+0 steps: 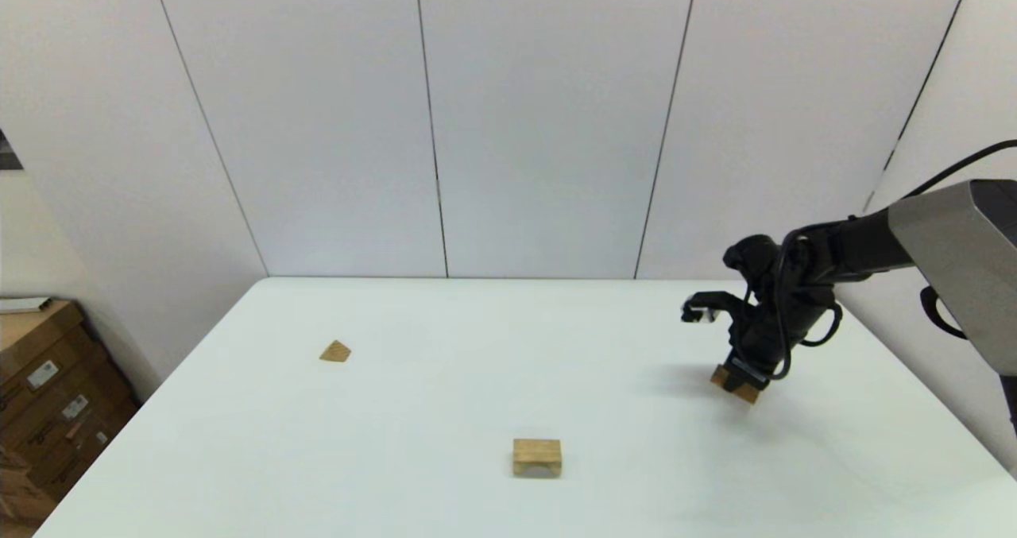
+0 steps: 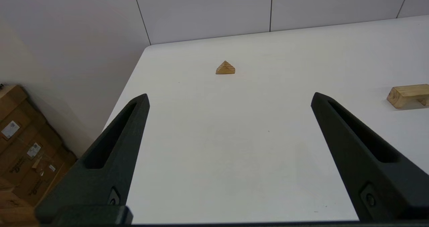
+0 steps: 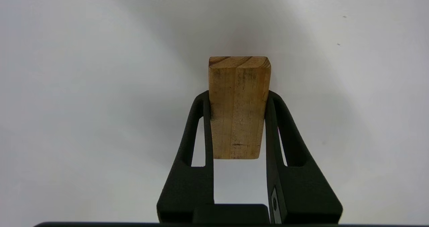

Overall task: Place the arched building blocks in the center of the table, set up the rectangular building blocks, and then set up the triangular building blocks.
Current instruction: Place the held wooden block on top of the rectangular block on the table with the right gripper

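Nearest the robot: arched block [image 1: 537,456] stands on its two legs, cut-out facing the camera, on the white table [image 1: 445,379], about midway across but toward the near edge. Nothing touching it. Judgement: first step looks done, or near enough, though the spot sits nearer than true centre.

Left gripper [image 2: 229,99], parked off the near-left side, out of the head view. Fingers spread wide, nothing between them. Its wrist camera looks out over bare tabletop toward the triangular block.

Further out, right side: right gripper [image 1: 740,379] pointed down at the table, fingers [image 3: 197,126] clamped on the long sides of the rectangular block [image 3: 238,106]. Block's far end projects past the fingertips. In the head view the block is tilted, low over the table; cannot tell whether its lower corner touches. Well apart from the arch. Judgement: second step in hand, block gripped but not yet carried across or stood up.

Farthest, left side: triangular block [image 1: 335,351] resting alone on the table, striped grain visible in the left wrist view. Untouched. Third step remains.
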`<state>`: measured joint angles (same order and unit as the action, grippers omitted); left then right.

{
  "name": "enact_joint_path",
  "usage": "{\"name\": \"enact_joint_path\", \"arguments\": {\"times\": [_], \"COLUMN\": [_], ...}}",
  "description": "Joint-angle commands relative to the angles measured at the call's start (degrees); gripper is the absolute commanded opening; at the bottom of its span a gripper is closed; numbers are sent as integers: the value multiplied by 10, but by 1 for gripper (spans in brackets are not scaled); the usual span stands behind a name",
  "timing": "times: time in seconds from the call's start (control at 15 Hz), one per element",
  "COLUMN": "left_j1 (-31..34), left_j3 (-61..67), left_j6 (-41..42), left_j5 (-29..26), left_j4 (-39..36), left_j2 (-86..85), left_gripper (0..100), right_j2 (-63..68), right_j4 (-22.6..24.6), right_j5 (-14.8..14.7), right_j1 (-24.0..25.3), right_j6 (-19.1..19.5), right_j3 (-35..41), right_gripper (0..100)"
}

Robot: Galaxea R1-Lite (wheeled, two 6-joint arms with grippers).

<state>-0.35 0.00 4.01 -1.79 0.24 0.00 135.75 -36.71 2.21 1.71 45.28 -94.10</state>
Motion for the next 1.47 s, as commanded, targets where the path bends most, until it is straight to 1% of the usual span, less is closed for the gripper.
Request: {"name": "enact_joint_path", "arguments": {"times": [0.07,0.2,0.33,0.47,0.53,0.67,0.73,0.8,0.87,0.93,1.0,1.2,1.47], "left_j1": [0,0,0,0,0,0,0,0,0,0,0,0,0], "left_j3": [0,0,0,0,0,0,0,0,0,0,0,0,0], "left_j6": [0,0,-1,0,-1,-1,0,0,0,0,0,0,0], "left_j5": [-1,-1,-1,-1,-1,-1,-1,-1,-1,-1,-1,-1,-1], "left_j4": [0,0,0,0,0,0,0,0,0,0,0,0,0], "left_j2": [1,1,1,1,1,1,1,1,1,1,1,1,1], "left_gripper": [100,100,100,100,100,100,100,100,100,100,100,100,100], "right_j2": [-66,-115,-176,-244,-279,-295,-292,-289,-279,-255,-238,-189,-123], "right_j4": [-50,-95,-125,-136,-137,-137,-137,-136,-136,-137,-136,-135,-136], "right_j5": [1,2,2,3,2,0,-1,-3,-7,-8,-8,-8,-10], "right_j1": [7,13,25,44,60,107,131,168,194,226,245,289,328], "right_j6": [7,5,7,5,11,9,10,7,11,14,13,14,16], "right_j3": [1,4,26,61,91,107,103,97,91,74,63,35,-25], "right_gripper": [0,0,0,0,0,0,0,0,0,0,0,0,0]}}
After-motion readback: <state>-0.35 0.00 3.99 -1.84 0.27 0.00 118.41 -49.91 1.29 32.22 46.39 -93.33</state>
